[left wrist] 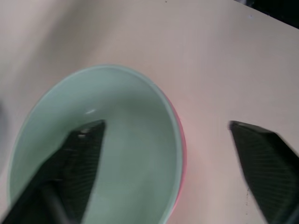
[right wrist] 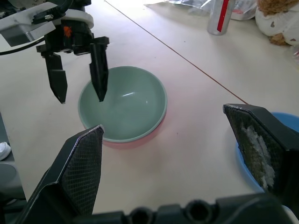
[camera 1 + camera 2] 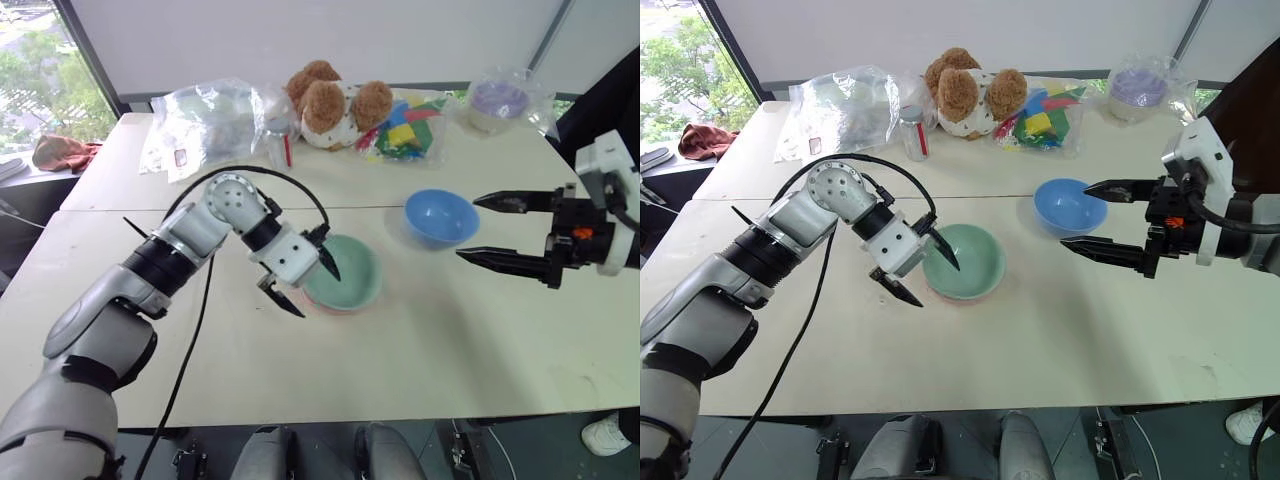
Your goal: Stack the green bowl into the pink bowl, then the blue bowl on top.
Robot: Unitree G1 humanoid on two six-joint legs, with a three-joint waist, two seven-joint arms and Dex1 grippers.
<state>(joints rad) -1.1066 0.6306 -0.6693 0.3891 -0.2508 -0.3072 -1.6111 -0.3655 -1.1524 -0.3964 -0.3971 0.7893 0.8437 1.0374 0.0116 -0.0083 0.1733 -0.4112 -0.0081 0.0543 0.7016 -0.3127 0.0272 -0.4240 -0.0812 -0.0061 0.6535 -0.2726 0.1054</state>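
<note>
The green bowl sits nested inside the pink bowl at the middle of the table; only a thin pink edge shows beneath it. My left gripper is open over the green bowl's left rim. One finger hangs inside the bowl and the other outside, and neither grips it. The blue bowl stands upright to the right, a little farther back. My right gripper is open just right of the blue bowl, pointing at it, with nothing between its fingers.
Along the table's far edge lie clear plastic bags, a small can, a teddy bear, a bag of coloured blocks and a wrapped purple bowl. A black cable trails from my left arm.
</note>
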